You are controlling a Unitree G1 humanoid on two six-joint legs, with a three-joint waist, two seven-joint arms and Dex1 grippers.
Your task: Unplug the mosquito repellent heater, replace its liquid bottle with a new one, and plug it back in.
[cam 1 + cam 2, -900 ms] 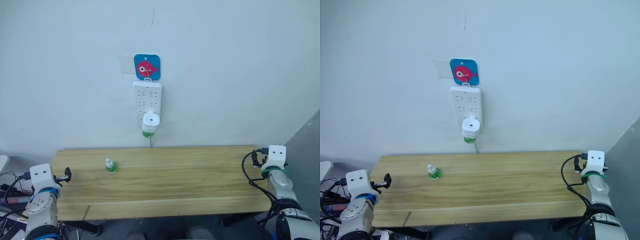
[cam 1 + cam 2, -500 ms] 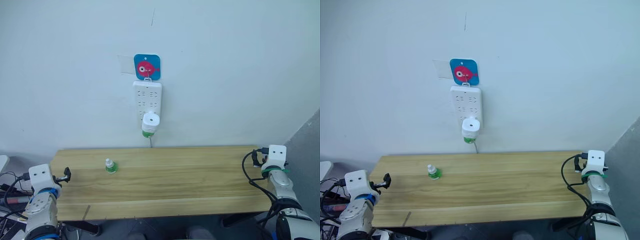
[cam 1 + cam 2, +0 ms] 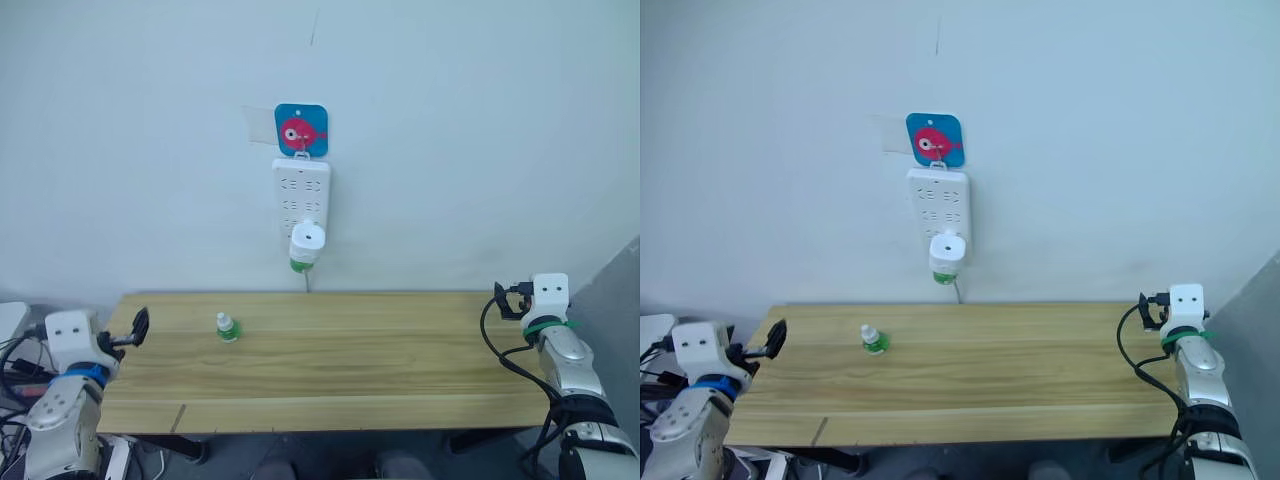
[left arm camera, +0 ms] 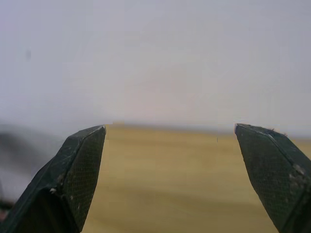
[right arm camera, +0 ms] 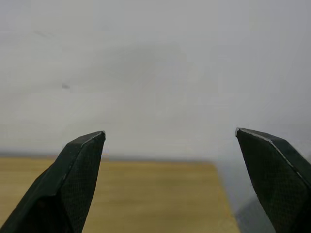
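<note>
The white mosquito repellent heater (image 3: pixel 307 240) is plugged into the lower end of a white power strip (image 3: pixel 301 192) on the wall above the table. Its liquid bottle (image 3: pixel 300 264) shows as a green base under the heater. The new one (image 3: pixel 228 327), a small green bottle with a white cap, stands upright on the wooden table (image 3: pixel 350 380), left of centre. My left gripper (image 3: pixel 136 327) hovers open at the table's left end, well left of the capped bottle. My right gripper (image 3: pixel 506 299) is open at the table's far right corner. Nothing lies between the fingers (image 4: pixel 77 165) of either one.
A blue card with a pink fish (image 3: pixel 301 130) hangs above the power strip, whose cord (image 3: pixel 305 282) drops behind the table. Cables and equipment (image 3: pixel 15 350) lie beyond the table's left end. A grey surface (image 3: pixel 615 290) stands at the right.
The camera view has shifted a little. Both grippers sit slightly higher against the table ends than before. The heater and the capped bottle have not moved.
</note>
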